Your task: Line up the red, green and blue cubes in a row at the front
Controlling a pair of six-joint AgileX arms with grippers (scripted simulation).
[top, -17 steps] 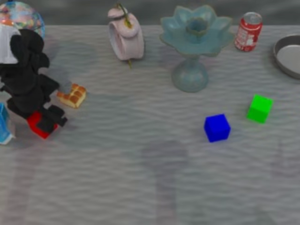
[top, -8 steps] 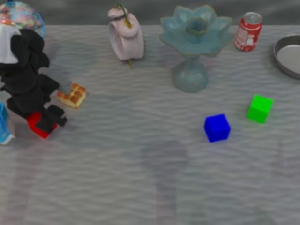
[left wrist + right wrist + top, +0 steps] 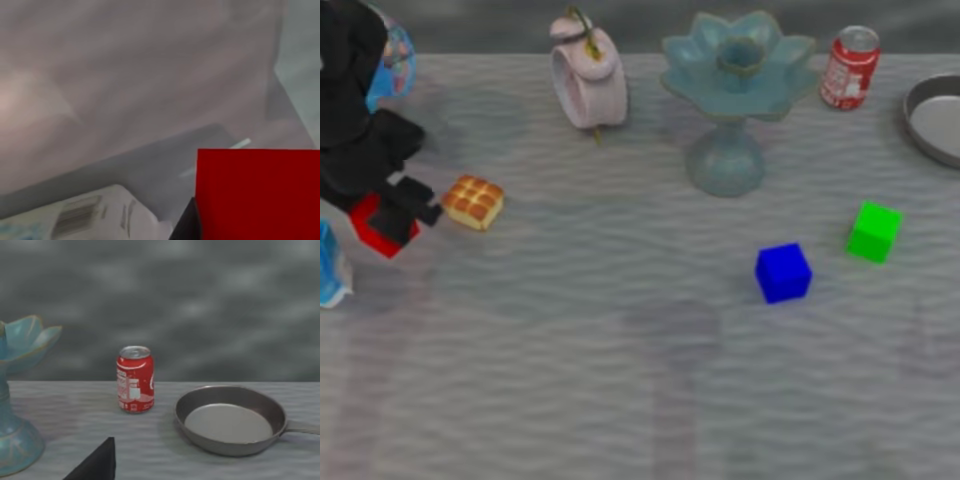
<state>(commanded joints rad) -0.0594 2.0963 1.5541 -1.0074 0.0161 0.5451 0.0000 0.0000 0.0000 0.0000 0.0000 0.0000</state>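
The left gripper (image 3: 392,215) sits at the surface's (image 3: 620,350) left edge, its arm reaching down from the far left corner, fingers pinching the red cube (image 3: 375,225), which fills the wrist view's corner (image 3: 257,195). Just right of the gripper lies a bread block (image 3: 473,202). Well to its right sit the blue cube (image 3: 783,272) and, slightly farther back, the green cube (image 3: 874,231). The right gripper is out of view.

Red cube (image 3: 368,222), green cube (image 3: 874,231), blue cube (image 3: 783,272)
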